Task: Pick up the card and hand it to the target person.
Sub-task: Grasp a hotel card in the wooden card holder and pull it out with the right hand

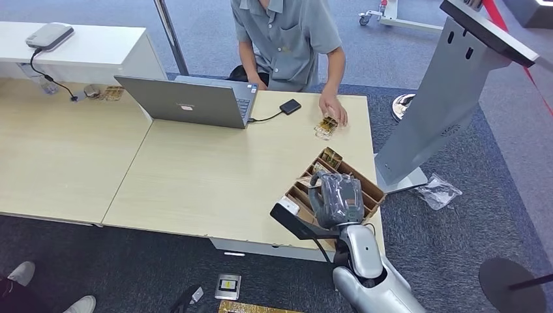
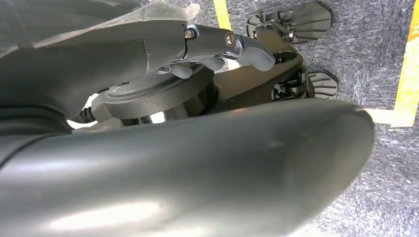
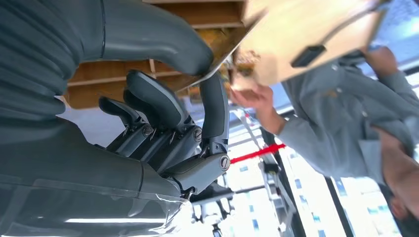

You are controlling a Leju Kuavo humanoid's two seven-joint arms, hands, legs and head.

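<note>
right hand [image 1: 337,195] over the box [image 1: 373,189], fingers clear of the slots, a card between thumb and finger | cards in box right beneath it | person [image 1: 287,32] at 12 o'clock across the table [image 1: 215,176] | left hand [image 2: 217,52] hangs low, fingers loosely curled, holding nothing

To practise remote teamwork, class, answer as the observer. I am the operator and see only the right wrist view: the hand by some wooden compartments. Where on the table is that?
Observer: It is a brown divided box at the near right corner of the table. The right hand is over its near side.
Operator: What else is on the table by the person?
Observer: An open grey laptop stands at the far edge, beside the person.
Operator: And my left hand?
Observer: The left hand hangs low beside the robot's body, above grey carpet marked with yellow tape.
</note>
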